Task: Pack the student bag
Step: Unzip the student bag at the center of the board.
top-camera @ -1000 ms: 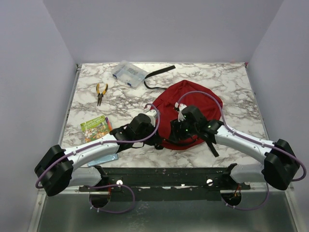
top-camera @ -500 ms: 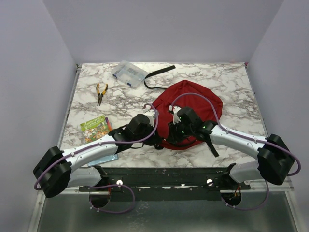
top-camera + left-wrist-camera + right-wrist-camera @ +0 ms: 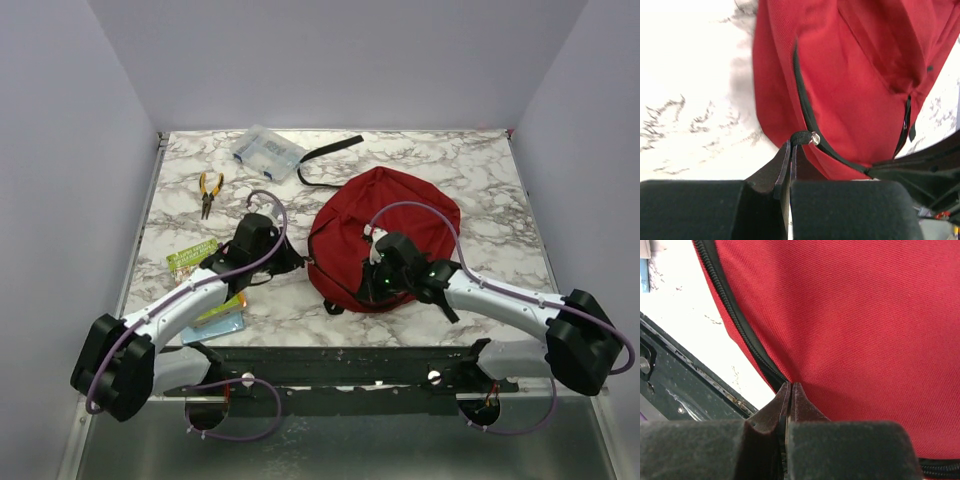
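Two arms, both working on the student bag (image 3: 400, 225) right now. The bag is lying flat on the marble bench (image 3: 480, 170), right of centre and toward the near edge, taking up most of that side.

The left end effector (image 3: 790, 146) is at the bag's left edge with its fingers pinched fully together on the little black zip pull (image 3: 801, 136), the loop with the silver bit on it. From the left wrist view you can see the zip line running away from the pull across the red fabric.

The right end effector (image 3: 790, 386) is down at the bag's near edge, also closed up tight. Its tips sit right where the red cloth meets the zip (image 3: 735, 325). Honestly I can't tell whether any cloth is caught between them or they're just pressed against it.

Other stuff on the bench: a clear plastic box (image 3: 265, 153) at the far side, a black strap (image 3: 330, 152) just beside it, yellow-handled pliers (image 3: 209, 192) on the left, and a colourful booklet (image 3: 192, 258) partly under the left arm.
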Motion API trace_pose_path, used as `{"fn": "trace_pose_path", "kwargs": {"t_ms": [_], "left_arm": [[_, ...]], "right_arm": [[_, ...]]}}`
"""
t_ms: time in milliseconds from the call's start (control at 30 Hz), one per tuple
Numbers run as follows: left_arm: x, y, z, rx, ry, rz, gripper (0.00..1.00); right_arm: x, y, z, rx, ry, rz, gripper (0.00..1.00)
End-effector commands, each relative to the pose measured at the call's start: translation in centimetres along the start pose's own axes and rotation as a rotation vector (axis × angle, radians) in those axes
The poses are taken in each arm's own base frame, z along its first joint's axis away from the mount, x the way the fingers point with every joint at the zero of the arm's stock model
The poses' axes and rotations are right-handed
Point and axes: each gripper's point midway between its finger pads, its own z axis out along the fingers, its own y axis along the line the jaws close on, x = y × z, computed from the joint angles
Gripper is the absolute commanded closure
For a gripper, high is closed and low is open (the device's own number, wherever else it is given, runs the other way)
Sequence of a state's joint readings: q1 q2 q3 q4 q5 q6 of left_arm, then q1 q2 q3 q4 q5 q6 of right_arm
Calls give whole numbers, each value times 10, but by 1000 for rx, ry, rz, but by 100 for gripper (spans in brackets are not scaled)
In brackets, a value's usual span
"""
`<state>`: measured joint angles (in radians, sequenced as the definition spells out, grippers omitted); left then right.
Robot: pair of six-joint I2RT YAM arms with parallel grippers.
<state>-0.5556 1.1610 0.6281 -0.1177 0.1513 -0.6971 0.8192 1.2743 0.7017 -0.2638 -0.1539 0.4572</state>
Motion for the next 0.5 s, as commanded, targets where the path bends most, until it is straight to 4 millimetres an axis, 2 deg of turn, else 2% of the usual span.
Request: {"fn": "trace_pose_path", "kwargs": {"t_ms": [0,100,233,300,467], "left_arm": [[-54,4,0,-23,-85,23,100],[-75,3,14,-8,-32,32,100],[-76,-13,23,81,28,35,100],[-71,-15,21,108,29,26,100],[-57,-19,13,157,49,26,100]], "right_arm": [[28,-22,-14,119,45,112,100],[28,-18,-19,107,40,143,100],[14,-15,-20,93,-4,71,99],[0,-15,-19,104,-38,37,90],[-41,14,-16,5,-116,-44,58]]}}
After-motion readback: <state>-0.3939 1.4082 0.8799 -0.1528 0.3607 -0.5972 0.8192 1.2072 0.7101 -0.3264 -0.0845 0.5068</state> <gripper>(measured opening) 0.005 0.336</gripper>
